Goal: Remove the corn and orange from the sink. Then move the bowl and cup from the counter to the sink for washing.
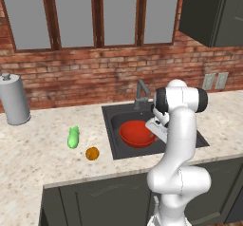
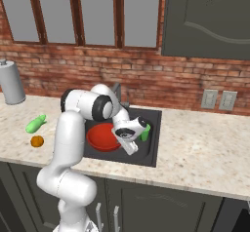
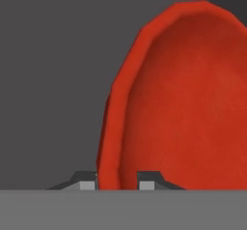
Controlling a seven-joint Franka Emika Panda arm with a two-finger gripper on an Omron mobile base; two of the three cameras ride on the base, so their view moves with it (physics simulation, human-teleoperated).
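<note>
The bowl (image 3: 183, 98) rim is pinched by the narrowly closed pincer (image 3: 117, 181); it should be released low inside the sink (image 1: 110, 113).

The arm (image 1: 176, 139) is glossy white, built of thick rounded links with smooth, bulbous shells. Dark, near-black bands ring its joints, clearest as 2 black collars on either side of the topmost rounded housing. A wide, swollen white segment forms the lower body, narrowing into a tubular link above. The hand is a white block with dark trim. The gripper (image 3: 117, 180) ends in 2 small fingers, dark grey with lighter grey square tips.
</note>
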